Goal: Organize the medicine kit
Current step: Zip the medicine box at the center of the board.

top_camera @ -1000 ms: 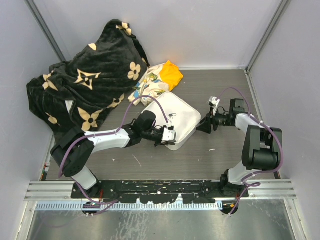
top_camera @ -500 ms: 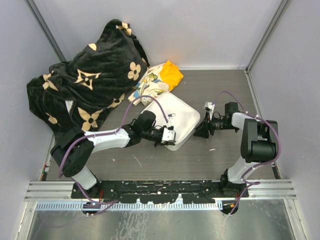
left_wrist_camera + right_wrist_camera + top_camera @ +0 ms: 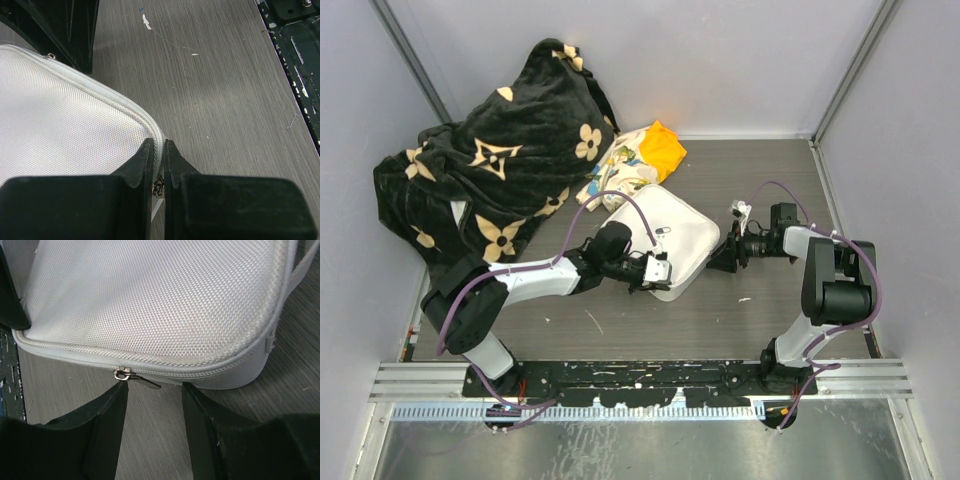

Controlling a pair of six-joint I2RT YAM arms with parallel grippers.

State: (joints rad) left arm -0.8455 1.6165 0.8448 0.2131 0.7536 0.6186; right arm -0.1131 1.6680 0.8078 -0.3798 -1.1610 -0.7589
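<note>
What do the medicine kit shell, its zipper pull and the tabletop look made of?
Shell of the medicine kit: woven synthetic fabric, likely nylon, pale grey with a slight sheen; a coarse basket weave shows.
The zipper pull: metal, judging by the silvery glint at its ring.
The table: matte grey wood-grain surface, probably laminate; whether the grain is real is unclear.

This is a robot test cell in a lab. Plain grey walls [image 3: 750, 60] close in a wood-grain table [image 3: 760, 310] from 9 through 3 o'clock. Bare metal posts [image 3: 408, 55] stand at 11 and 1. At 6 o'clock a scuffed aluminium rail [image 3: 420, 381] carries the cabled left arm [image 3: 535, 280] and right arm [image 3: 835, 285].
</note>
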